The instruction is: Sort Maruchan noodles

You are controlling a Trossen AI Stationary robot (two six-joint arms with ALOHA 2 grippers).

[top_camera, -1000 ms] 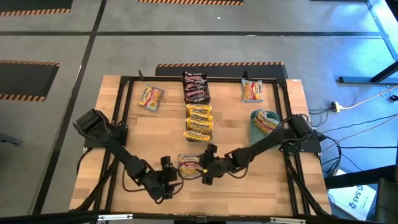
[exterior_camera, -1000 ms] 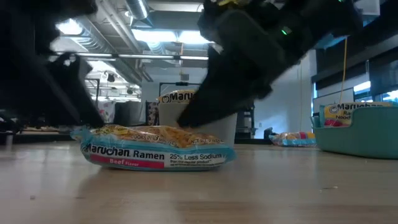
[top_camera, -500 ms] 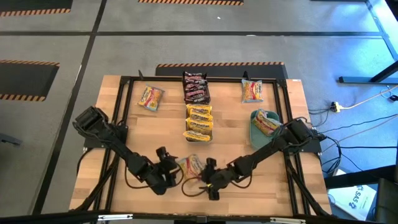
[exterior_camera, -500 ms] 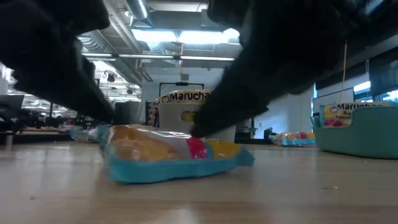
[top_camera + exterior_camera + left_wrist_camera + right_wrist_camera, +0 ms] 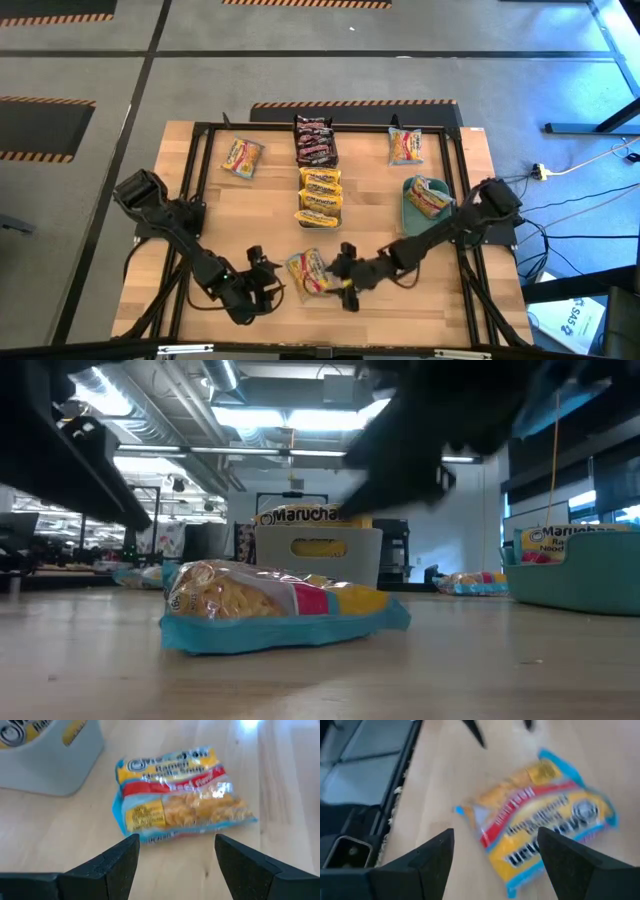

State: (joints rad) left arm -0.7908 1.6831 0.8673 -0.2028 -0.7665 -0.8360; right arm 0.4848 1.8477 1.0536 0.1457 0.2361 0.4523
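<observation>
packet [image 5: 307, 271] lay flat on the table [image 5: 200, 200] near the front edge, between your two grippers and touching neither. your left gripper [image 5: 262, 281] sat just beside it, fingers spread. your right gripper [image 5: 346, 276] sat on its other side, fingers spread too.

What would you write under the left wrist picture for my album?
Open left gripper hovering beside a blue-edged ramen packet lying flat on the wooden table.

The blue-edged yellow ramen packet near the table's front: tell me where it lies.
The blue-edged yellow ramen packet lies flat on the wooden table, front centre in the high view, between the left gripper and the right gripper, both open.
</observation>
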